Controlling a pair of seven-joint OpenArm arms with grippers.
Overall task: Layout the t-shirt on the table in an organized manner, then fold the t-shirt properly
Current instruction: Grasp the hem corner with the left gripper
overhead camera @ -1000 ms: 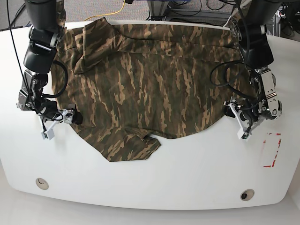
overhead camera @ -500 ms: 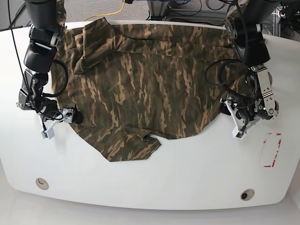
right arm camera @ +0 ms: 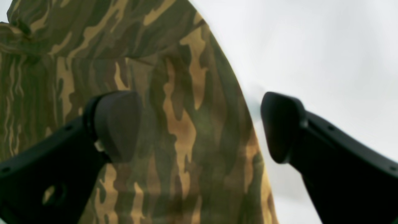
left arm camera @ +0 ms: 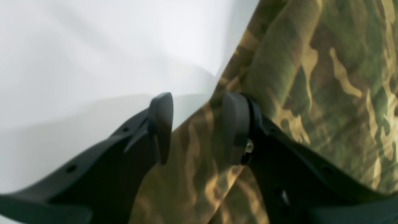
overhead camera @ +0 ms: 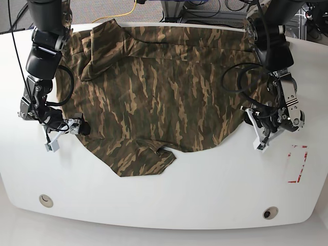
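The camouflage t-shirt [overhead camera: 159,87] lies spread over the back half of the white table [overhead camera: 215,179], with a sleeve sticking out toward the front at the left of centre. My left gripper [overhead camera: 252,125] is at the shirt's right edge. In the left wrist view it [left arm camera: 199,124] is open with a narrow gap, and the shirt's edge [left arm camera: 311,77] runs between the fingers. My right gripper [overhead camera: 76,128] is at the shirt's left edge. In the right wrist view it [right arm camera: 199,124] is wide open over the cloth's border [right arm camera: 186,124].
A small red-marked rectangle [overhead camera: 297,164] is on the table at the right, close to my left arm. Two round grommet holes [overhead camera: 45,200] [overhead camera: 270,212] sit near the front edge. Cables, one of them yellow [overhead camera: 134,7], lie behind the table.
My left gripper has shifted left, away from the red rectangle and onto the shirt's right edge. My right arm has hardly moved. The shirt lies as before.
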